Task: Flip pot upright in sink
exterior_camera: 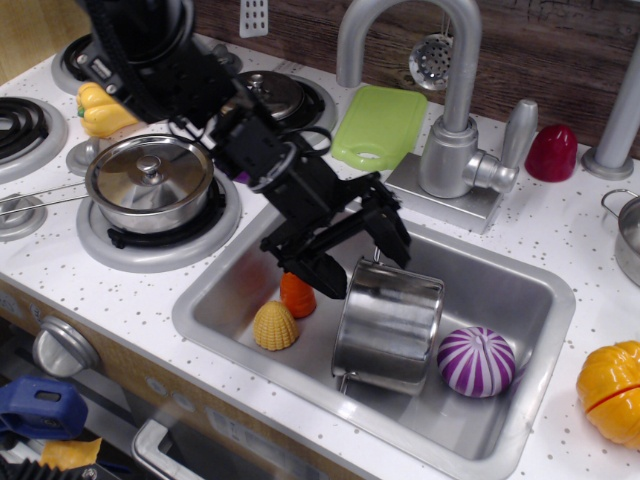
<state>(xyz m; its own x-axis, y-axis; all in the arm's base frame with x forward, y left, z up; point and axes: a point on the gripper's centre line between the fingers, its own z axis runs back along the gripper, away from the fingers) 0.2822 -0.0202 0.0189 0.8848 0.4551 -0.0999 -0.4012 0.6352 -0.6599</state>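
The shiny steel pot (pixel 388 327) lies tilted in the sink (pixel 500 290), its flat base facing right, toward the onion toy, a thin wire handle at its lower left. My black gripper (pixel 365 262) is open, reaching in from the upper left. Its fingers stand just left of and above the pot's upper rim, one finger (pixel 322 274) low by the orange toy, the other (pixel 391 231) higher behind the pot. It holds nothing.
In the sink lie an orange carrot toy (pixel 297 295), a yellow corn-like toy (pixel 274 326) and a purple striped onion toy (pixel 477 361). A lidded pot (pixel 149 180) sits on the stove. A faucet (pixel 452 110), green board (pixel 380 126) and orange pumpkin toy (pixel 612 391) surround the sink.
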